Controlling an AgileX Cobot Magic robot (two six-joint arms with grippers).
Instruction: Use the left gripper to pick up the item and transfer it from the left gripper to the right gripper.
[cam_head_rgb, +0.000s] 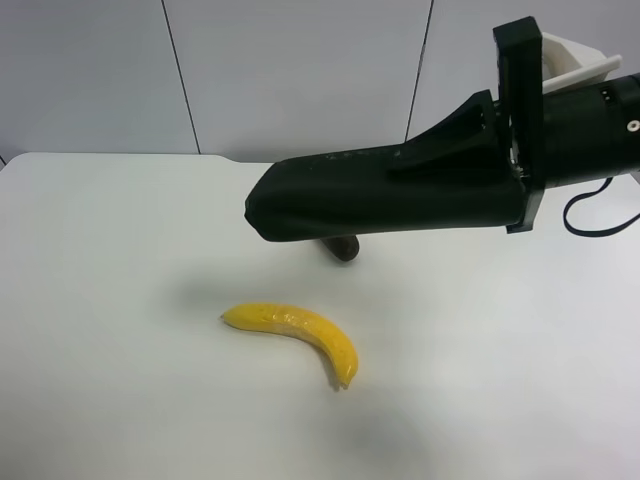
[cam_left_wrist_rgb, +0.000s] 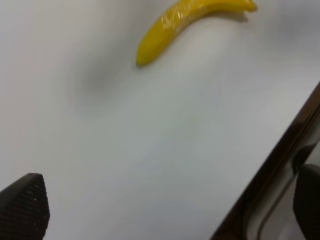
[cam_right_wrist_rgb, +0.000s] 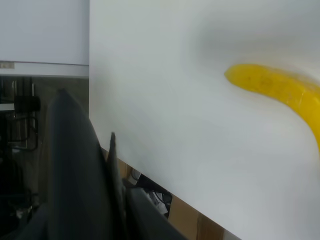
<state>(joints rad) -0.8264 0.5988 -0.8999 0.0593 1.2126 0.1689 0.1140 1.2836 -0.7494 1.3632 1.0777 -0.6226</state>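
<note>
- The right hand (cam_head_rgb: 430, 165) is clamped on the item (cam_head_rgb: 360, 200) and holds it in the air, roughly level, rounded end away from the wrist.
- Below the item's far end the tip of an eggplant (cam_head_rgb: 343, 246) shows. The banana (cam_head_rgb: 300, 330) lies in front of it, on the open desk (cam_head_rgb: 120, 300).
- The left hand (cam_left_wrist_rgb: 165, 210) is spread and holds nothing. It is over bare desk, near the desk's edge.

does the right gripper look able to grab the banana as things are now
Probably not. The right gripper is shut on the item, held up above the table, so its jaws are taken. The banana itself lies in the open with nothing on it.
</note>
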